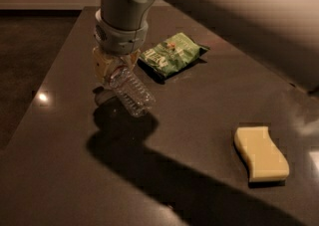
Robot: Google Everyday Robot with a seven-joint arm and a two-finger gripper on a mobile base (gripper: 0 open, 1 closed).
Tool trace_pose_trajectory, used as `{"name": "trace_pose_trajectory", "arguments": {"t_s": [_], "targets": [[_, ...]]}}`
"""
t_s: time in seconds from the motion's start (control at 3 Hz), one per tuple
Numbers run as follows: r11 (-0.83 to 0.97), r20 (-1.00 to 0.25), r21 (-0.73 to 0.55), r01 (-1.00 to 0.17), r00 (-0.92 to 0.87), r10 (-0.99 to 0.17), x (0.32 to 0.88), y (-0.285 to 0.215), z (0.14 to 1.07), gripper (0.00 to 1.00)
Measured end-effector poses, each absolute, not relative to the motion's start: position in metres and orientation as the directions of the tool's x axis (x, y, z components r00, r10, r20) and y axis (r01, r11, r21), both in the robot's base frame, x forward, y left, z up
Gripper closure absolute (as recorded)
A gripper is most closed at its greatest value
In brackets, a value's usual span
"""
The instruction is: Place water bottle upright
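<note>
The water bottle [131, 93] is a small clear ribbed plastic bottle. It hangs tilted, its base pointing down and to the right, just above the dark table [60, 170]. My gripper [113, 70] comes down from the arm at the top and is shut on the bottle. A bit of red label shows between the yellowish fingers [101, 65]. The cap is hidden by the gripper.
A green snack bag [172, 54] lies just right of the gripper, behind the bottle. A pale yellow sponge [260, 153] lies at the right front. The arm's shadow falls across the table's middle. The table's left edge runs close by.
</note>
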State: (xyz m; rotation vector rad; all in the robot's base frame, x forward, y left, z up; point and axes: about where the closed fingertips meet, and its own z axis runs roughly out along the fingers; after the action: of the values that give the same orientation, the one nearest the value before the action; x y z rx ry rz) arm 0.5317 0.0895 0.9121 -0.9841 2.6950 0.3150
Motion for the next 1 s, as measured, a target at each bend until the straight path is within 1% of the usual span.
{"name": "trace_pose_trajectory", "arguments": {"t_s": [0.33,0.67,1.0], "targets": [[0.665,-0.463,0.178,-0.725,-0.658,-0.594,0.521,0.081,0.941,1.00],[0.594,-0.602,0.242,-0.767,-0.599,-0.528,0.514,0.068,0.966,1.00],[0.473,-0.741,0.304,-0.827,-0.517,-0.429,0.505,0.052,0.991,1.00]]}}
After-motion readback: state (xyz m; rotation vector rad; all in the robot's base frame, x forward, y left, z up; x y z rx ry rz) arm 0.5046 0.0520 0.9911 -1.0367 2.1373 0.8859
